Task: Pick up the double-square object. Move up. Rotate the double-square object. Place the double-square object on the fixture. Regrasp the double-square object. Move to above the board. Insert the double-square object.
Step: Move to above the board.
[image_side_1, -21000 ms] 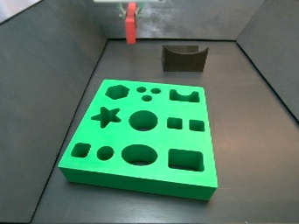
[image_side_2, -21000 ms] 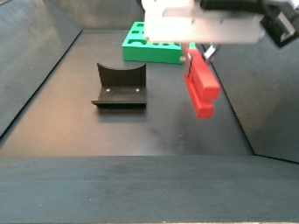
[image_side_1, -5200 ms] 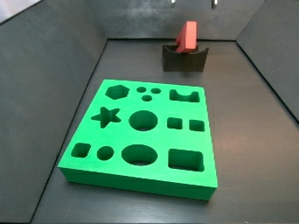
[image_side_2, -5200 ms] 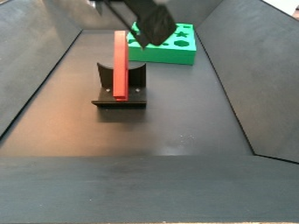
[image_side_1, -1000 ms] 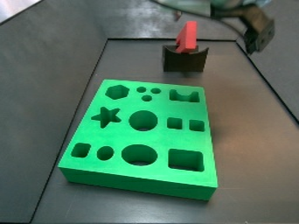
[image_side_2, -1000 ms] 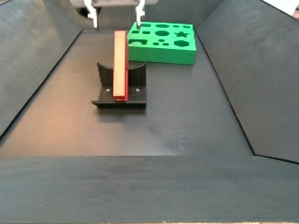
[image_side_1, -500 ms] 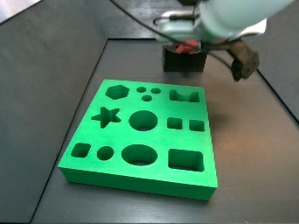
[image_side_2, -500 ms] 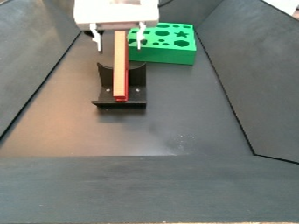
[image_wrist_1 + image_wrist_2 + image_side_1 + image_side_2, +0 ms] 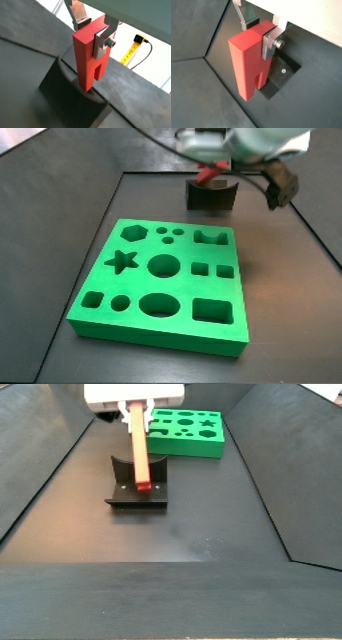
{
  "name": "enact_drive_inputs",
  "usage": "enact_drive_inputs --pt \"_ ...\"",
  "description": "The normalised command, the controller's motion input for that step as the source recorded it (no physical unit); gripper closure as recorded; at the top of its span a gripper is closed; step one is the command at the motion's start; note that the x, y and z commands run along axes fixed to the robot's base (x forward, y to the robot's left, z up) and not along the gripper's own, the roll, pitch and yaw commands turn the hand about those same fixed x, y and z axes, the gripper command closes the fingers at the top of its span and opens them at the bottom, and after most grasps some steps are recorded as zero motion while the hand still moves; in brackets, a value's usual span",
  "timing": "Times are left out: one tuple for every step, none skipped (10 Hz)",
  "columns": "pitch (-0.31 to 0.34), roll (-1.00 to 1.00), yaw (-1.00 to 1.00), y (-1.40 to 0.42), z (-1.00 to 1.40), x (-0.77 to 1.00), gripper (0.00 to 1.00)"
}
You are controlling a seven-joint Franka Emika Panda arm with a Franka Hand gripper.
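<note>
Looking at it now, you'll see the gripper has dropped from above and its fingers now pinch the double-square object, held just above the fixture, with open floor between it and the board.

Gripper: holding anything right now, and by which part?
The tool sits at the upper end of the double-square object, a finger plate on each side face, while the piece hangs just above the fixture. The plates actually clamp it.
</note>
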Motion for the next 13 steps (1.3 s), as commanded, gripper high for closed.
enact_drive_inputs --pt "0.083 -0.03 0.24 -0.01 1.00 -0.07 1.00" --pt "0.024 -0.02 0.22 -0.01 1.00 -0.06 1.00" --pt "-0.015 -0.02 0.20 -0.01 1.00 -0.06 1.00" --pt "-0.041 -0.01 0.16 -0.01 1.00 -0.05 1.00" --pt "-0.064 -0.01 0.11 -0.01 1.00 -0.05 1.00" --pt "-0.074 -0.02 0.07 -0.01 1.00 -0.04 1.00" --pt "-0.070 -0.02 0.04 -0.01 0.91 -0.04 1.00" --pt "-0.059 -0.04 0.00 0.00 0.69 -0.04 1.00" --pt "-0.043 -0.05 -0.03 0.00 0.52 -0.04 1.00" --pt "-0.022 -0.05 -0.04 0.00 0.30 -0.04 1.00" --pt "-0.096 -1.00 -0.19 -1.00 0.42 -0.59 1.00" --pt "-0.099 -1.00 -0.19 -1.00 0.40 -0.59 1.00" --pt "-0.106 -1.00 -0.20 -1.00 0.43 -0.63 1.00"
